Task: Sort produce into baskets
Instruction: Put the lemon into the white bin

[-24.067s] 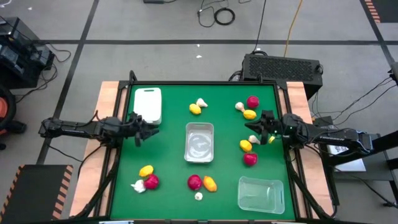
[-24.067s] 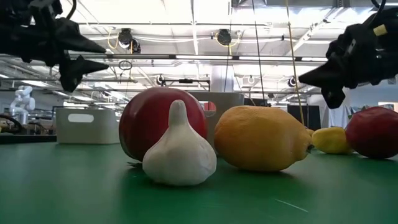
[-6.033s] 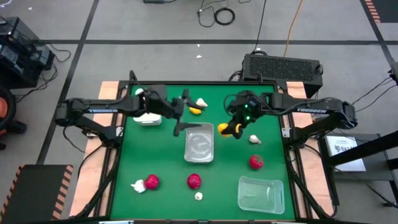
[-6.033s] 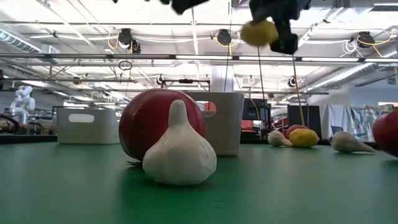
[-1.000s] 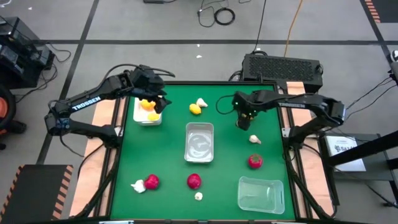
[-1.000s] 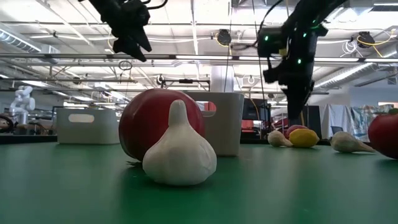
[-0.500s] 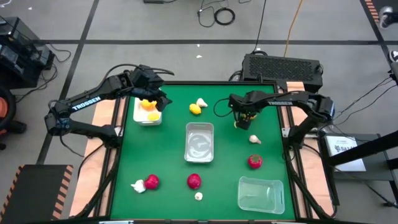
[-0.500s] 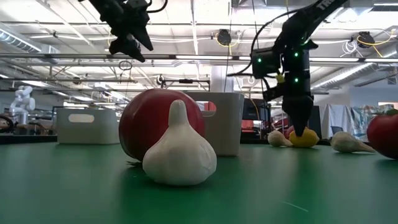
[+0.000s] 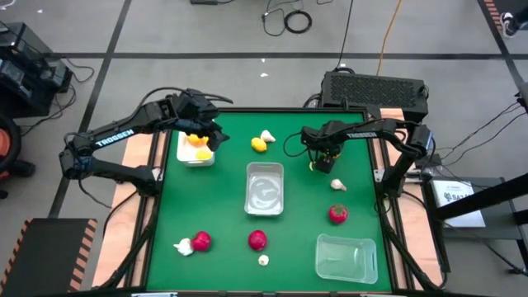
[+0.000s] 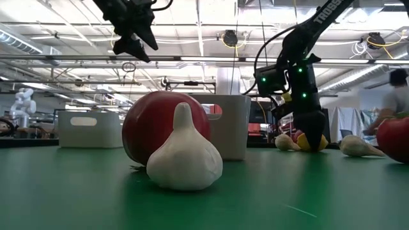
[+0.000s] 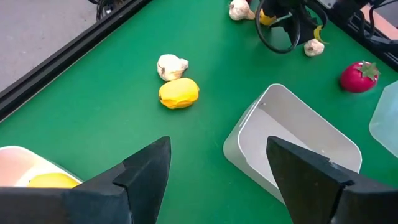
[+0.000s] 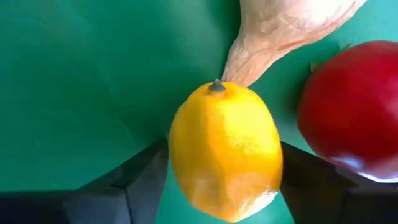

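I have the right gripper (image 12: 217, 180) down around a lemon (image 12: 225, 149), not lifted. My left gripper (image 11: 217, 171) hangs wide over the white basket (image 9: 183, 153) holding lemons. Strawberries, garlic and another lemon (image 9: 259, 145) remain; the other baskets look empty.

you have three baskets on the green mat. the opaque white basket (image 9: 195, 151) sits at the far left corner with yellow lemons (image 9: 196, 139) inside. a grey basket (image 9: 265, 189) sits mid-table, and a clear basket (image 9: 346, 256) lies at the near right corner. a lemon (image 9: 259, 145) lies just beside a garlic bulb (image 9: 267, 136) at the far middle. on the right, a lemon (image 12: 225, 149) sits between dark fingers, next to a garlic bulb (image 12: 292, 25) and a red strawberry (image 12: 353, 112). farther right lie a garlic bulb (image 9: 337, 185) and a strawberry (image 9: 337, 214). near you: a strawberry (image 9: 200, 241) touching a garlic bulb (image 9: 182, 247), a strawberry (image 9: 257, 240), and a small garlic bulb (image 9: 263, 260).
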Tool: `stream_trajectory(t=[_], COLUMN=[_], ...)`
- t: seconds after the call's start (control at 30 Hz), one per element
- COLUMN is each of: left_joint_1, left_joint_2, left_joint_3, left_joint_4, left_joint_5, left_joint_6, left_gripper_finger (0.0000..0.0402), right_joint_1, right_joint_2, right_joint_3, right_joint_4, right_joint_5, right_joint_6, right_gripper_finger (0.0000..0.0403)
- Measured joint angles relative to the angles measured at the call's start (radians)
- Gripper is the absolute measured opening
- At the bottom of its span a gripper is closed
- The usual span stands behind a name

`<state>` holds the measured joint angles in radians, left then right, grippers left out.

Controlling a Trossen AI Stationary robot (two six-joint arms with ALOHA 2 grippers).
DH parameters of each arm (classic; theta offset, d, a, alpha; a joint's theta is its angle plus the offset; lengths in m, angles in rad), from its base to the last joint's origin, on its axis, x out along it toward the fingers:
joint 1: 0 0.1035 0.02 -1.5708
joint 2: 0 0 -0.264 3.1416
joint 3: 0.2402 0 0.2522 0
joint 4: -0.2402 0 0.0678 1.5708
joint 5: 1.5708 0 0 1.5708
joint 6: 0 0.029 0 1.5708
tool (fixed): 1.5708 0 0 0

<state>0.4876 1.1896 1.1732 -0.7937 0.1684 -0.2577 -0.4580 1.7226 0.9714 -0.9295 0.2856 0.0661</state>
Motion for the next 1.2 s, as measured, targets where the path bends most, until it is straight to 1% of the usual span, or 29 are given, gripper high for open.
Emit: stream_trajectory(t=[0.17, 0.27, 0.33, 0.5, 0.6, 0.7, 0.83, 0.93, 1.07, 1.2], left_joint_1=[-0.001, 0.006, 0.013, 0.048, 0.065, 0.071, 0.071, 0.071, 0.075, 0.075], left_joint_2=[-0.004, -0.025, -0.048, -0.139, -0.195, -0.245, -0.3, -0.342, -0.398, -0.454], left_joint_3=[0.0, -0.001, -0.001, -0.001, -0.001, -0.001, -0.001, -0.021, -0.069, -0.143], left_joint_4=[0.0, 0.0, 0.005, 0.016, 0.004, -0.031, -0.065, -0.045, 0.029, 0.127], left_joint_5=[0.0, 0.0, 0.0, -0.005, -0.027, -0.045, -0.056, -0.057, -0.064, -0.064], left_joint_6=[0.008, 0.032, 0.055, 0.083, 0.091, 0.108, 0.12, 0.152, 0.169, 0.159], left_gripper_finger=[0.0272, 0.0272, 0.0272, 0.0272, 0.0272, 0.0272, 0.0272, 0.0272, 0.0272, 0.0272], right_joint_1=[0.0, 0.002, 0.007, 0.028, 0.047, 0.073, 0.115, 0.144, 0.178, 0.197], right_joint_2=[0.0, -0.009, -0.02, -0.066, -0.102, -0.127, -0.13, -0.106, -0.015, 0.102], right_joint_3=[0.0, 0.001, 0.009, 0.074, 0.143, 0.218, 0.315, 0.38, 0.465, 0.544], right_joint_4=[-0.001, -0.014, -0.029, -0.084, -0.104, -0.077, 0.048, 0.191, 0.368, 0.584], right_joint_5=[0.003, 0.0, -0.009, -0.047, -0.102, -0.188, -0.247, -0.268, -0.278, -0.353], right_joint_6=[0.0, 0.011, 0.024, 0.059, 0.088, 0.122, 0.161, 0.158, 0.155, 0.203], right_gripper_finger=[0.0205, 0.0186, 0.0185, 0.02, 0.0201, 0.02, 0.02, 0.02, 0.02, 0.02])
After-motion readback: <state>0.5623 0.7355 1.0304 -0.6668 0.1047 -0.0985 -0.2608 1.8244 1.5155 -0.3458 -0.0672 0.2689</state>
